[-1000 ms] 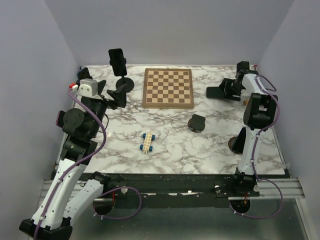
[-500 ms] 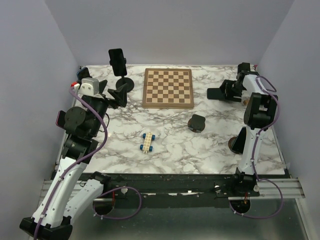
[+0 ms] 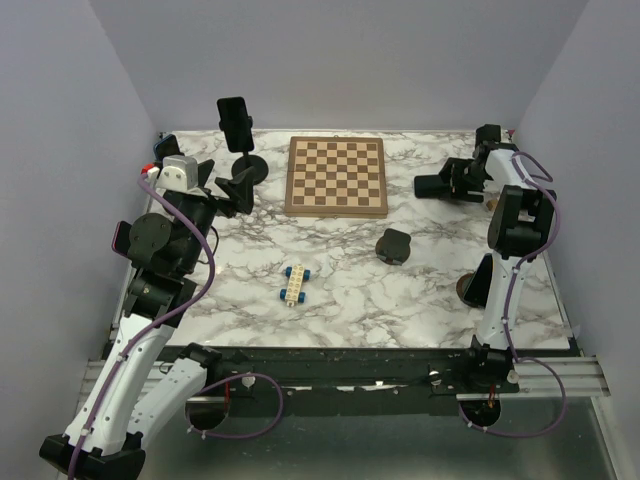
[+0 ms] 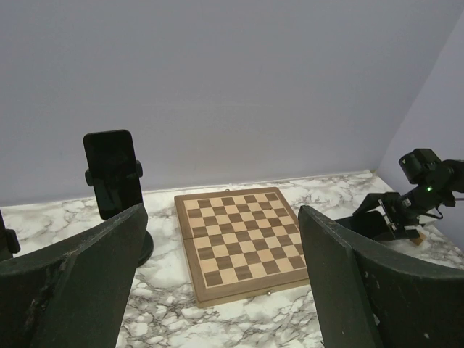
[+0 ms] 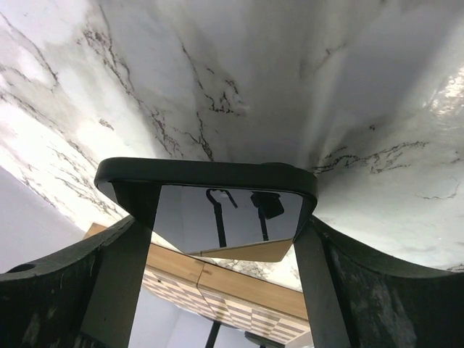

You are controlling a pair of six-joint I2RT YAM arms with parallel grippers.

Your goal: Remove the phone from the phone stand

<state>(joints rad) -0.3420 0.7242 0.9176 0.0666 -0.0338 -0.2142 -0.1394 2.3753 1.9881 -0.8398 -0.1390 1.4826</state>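
Observation:
The black phone (image 3: 233, 118) (image 4: 110, 172) stands upright in the clamp of the phone stand (image 3: 250, 168) at the back left. My left gripper (image 3: 243, 192) (image 4: 221, 217) hovers high above the table, well short of the stand. It is open and holds nothing, and the phone sits to the left of its gap. At the back right, my right gripper (image 3: 432, 186) (image 5: 225, 225) is opening around a second black phone (image 3: 425, 186) (image 5: 217, 210), low over the marble table (image 3: 350, 290).
A wooden chessboard (image 3: 336, 176) (image 4: 243, 243) lies at the back middle. A dark rounded object (image 3: 395, 245) and a small blue-and-cream toy car (image 3: 295, 283) sit mid-table. Purple walls close in the back and both sides.
My left gripper's jaws have narrowed a touch. The right gripper and the phone in the stand stay where they were.

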